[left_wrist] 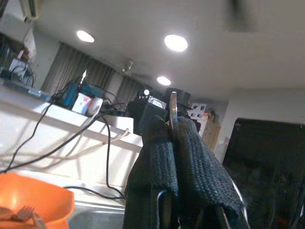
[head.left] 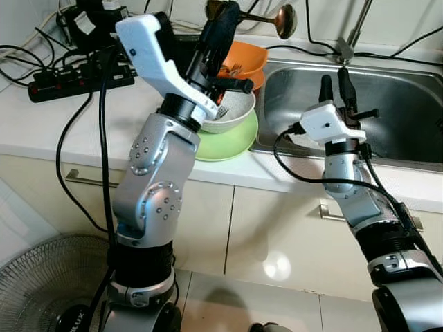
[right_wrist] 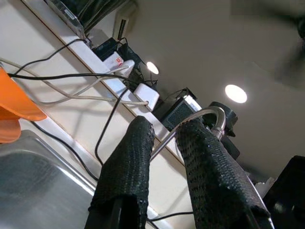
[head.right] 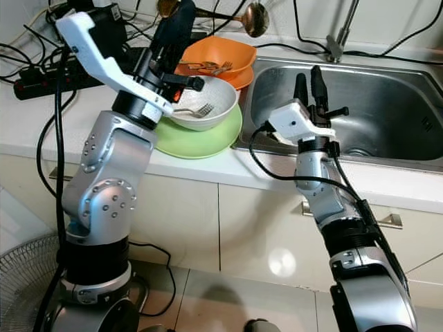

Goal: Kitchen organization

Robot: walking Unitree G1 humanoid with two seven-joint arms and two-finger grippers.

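— While my right gripper (head.right: 306, 86) hangs over the sink (head.right: 387, 111), what are its fingers doing?
— Slightly spread, gripping nothing.
— And my left gripper (head.left: 223, 28)?
— Raised above the white bowl (head.right: 208, 104) with its fork (head.right: 197, 109), pressed on a ladle's (head.left: 277, 19) thin handle. Green plate (head.right: 201, 142) underneath, orange bowls (head.right: 225, 59) behind.

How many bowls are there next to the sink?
3. A white bowl with a fork sits on a green plate. Behind it, two orange bowls are stacked beside the sink. More could hide behind the left arm.
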